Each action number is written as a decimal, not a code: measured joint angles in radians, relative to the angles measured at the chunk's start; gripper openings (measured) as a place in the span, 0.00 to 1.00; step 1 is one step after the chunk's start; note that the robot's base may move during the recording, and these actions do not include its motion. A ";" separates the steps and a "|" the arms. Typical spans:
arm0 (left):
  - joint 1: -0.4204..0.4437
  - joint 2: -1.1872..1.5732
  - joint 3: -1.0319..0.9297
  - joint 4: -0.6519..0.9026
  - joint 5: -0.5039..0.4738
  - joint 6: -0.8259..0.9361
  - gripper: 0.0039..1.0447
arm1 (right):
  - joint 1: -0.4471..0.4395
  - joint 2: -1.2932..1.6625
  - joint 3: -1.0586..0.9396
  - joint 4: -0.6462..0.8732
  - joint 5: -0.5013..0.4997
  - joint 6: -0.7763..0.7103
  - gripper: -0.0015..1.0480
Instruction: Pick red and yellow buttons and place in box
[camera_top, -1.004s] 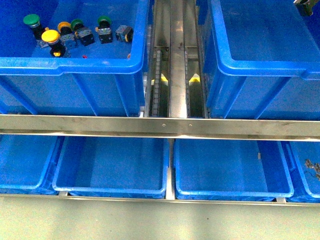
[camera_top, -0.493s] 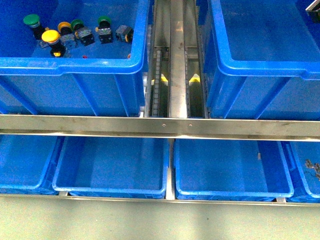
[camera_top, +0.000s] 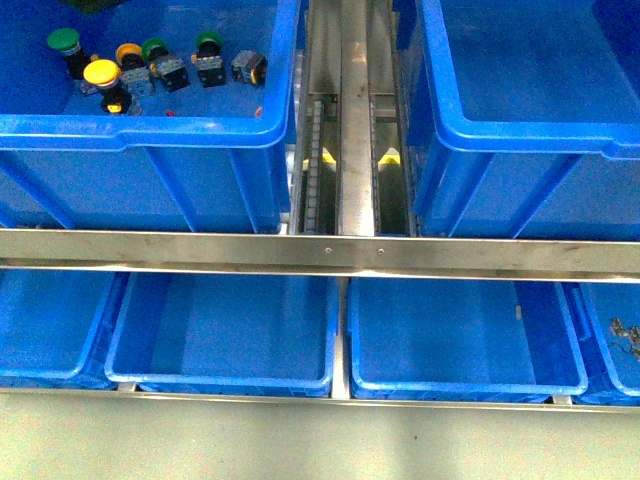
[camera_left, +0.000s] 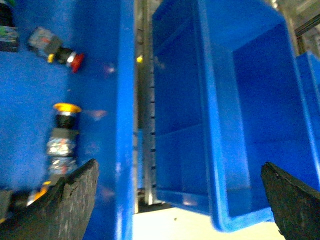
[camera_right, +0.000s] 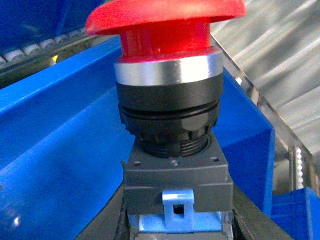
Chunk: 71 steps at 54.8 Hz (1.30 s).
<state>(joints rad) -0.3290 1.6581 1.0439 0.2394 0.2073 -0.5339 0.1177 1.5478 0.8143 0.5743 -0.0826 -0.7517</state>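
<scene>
The red button (camera_right: 170, 100) fills the right wrist view, its red mushroom cap on a black-grey body. My right gripper (camera_right: 177, 222) is shut on the body's base, with a blue box wall (camera_right: 55, 140) behind it. A yellow button (camera_top: 101, 75) lies with green-capped switches (camera_top: 63, 42) in the big left bin (camera_top: 150, 130). The deep blue box (camera_top: 520, 135) stands at the right with nothing showing in it. My left gripper (camera_left: 182, 210) is open over that left bin's wall (camera_left: 125, 100), near a yellow-capped switch (camera_left: 64, 127) and a small red-capped one (camera_left: 60, 47). Neither arm shows clearly in the front view.
A steel conveyor channel (camera_top: 355, 120) runs between the two big bins. A steel rail (camera_top: 320, 252) crosses in front, with several shallow blue trays (camera_top: 220, 335) below it. The far right tray holds small metal parts (camera_top: 625, 335).
The right gripper's tip, seen earlier at the front view's top right corner, has moved out of that view. A dark shape now shows at the top left edge.
</scene>
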 joint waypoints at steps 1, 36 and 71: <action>0.001 -0.010 -0.014 0.002 -0.004 0.005 0.93 | -0.002 -0.008 -0.004 0.000 0.000 0.011 0.25; 0.128 -0.602 -0.866 0.620 -0.402 0.509 0.22 | -0.100 -0.369 -0.287 -0.011 -0.179 0.299 0.25; 0.324 -0.961 -1.023 0.435 -0.217 0.523 0.02 | -0.036 -0.571 -0.412 -0.131 -0.208 0.405 0.25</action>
<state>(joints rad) -0.0048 0.6968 0.0212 0.6739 -0.0101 -0.0105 0.0814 0.9771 0.4023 0.4435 -0.2909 -0.3466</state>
